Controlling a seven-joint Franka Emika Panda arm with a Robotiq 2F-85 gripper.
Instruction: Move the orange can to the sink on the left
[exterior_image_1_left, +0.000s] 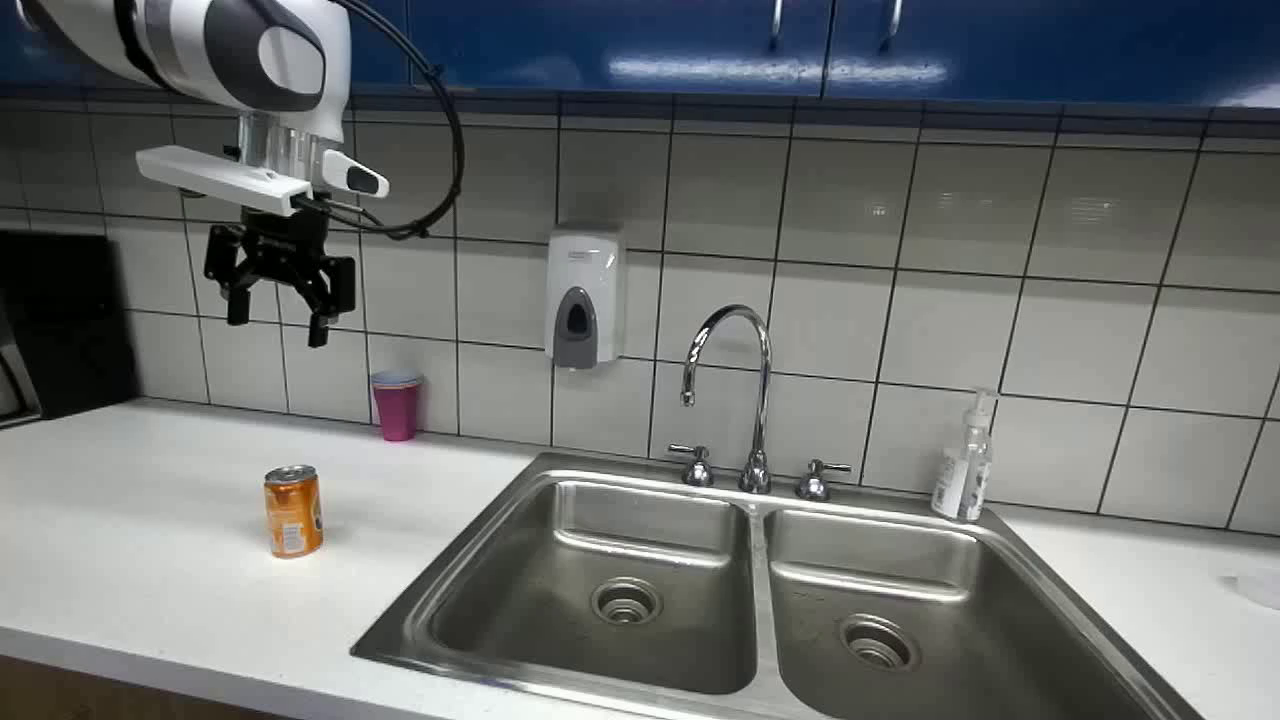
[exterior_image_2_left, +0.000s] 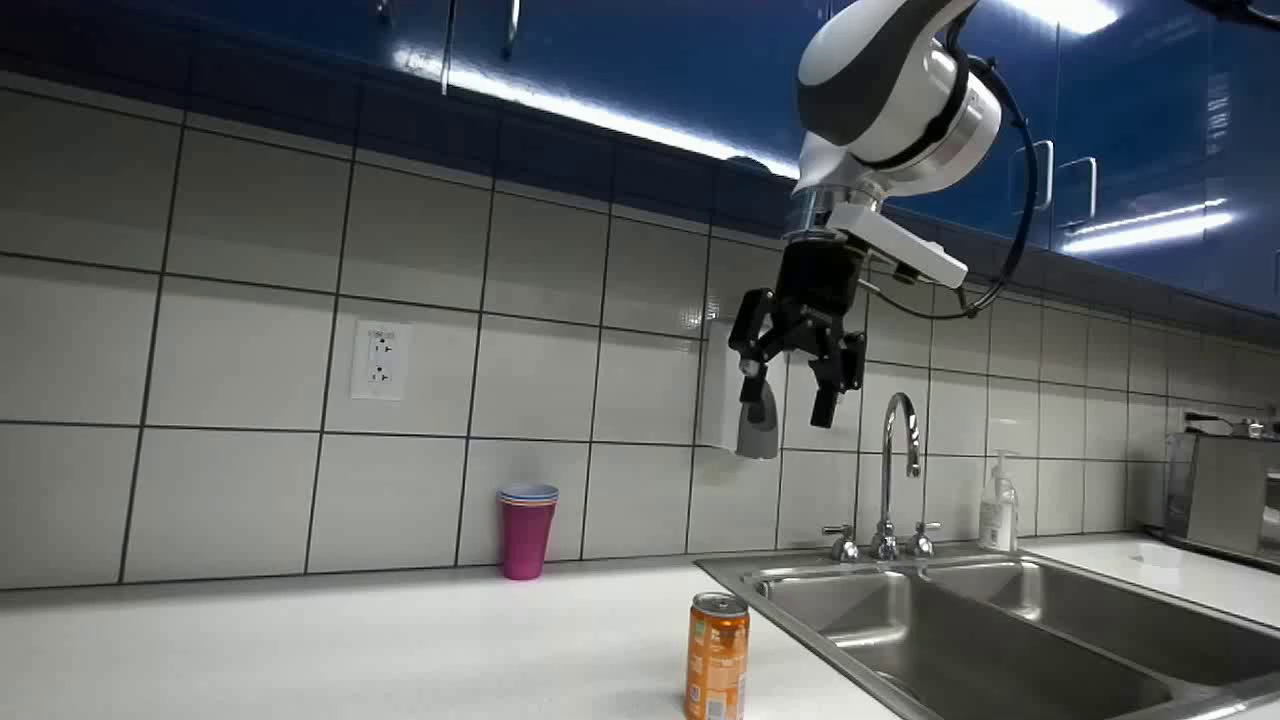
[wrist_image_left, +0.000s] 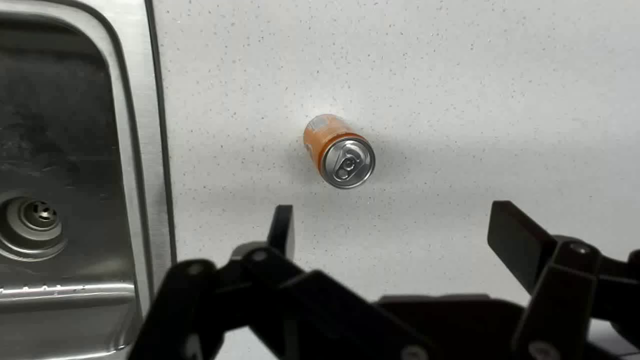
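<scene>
The orange can (exterior_image_1_left: 293, 512) stands upright on the white counter to the left of the steel sink (exterior_image_1_left: 540, 590). The can (exterior_image_2_left: 716, 665) and the sink (exterior_image_2_left: 835, 655) also show in an exterior view. My gripper (exterior_image_1_left: 278, 320) hangs high above the counter, fingers down, open and empty; it also shows in an exterior view (exterior_image_2_left: 788, 400). In the wrist view the can (wrist_image_left: 322, 137) lies ahead of and below the open gripper (wrist_image_left: 393, 220), toward its left finger, not touching it. The sink's rim (wrist_image_left: 147, 165) and one drain show at the left there.
A stack of pink cups (exterior_image_1_left: 398, 410) stands by the tiled wall. A soap dispenser (exterior_image_1_left: 585, 300) is mounted on the wall. A curved faucet (exterior_image_1_left: 765, 400) with two handles rises behind the sink. A clear pump bottle (exterior_image_1_left: 962, 470) stands at the sink's back right corner. Blue cabinets (exterior_image_1_left: 620, 45) hang above.
</scene>
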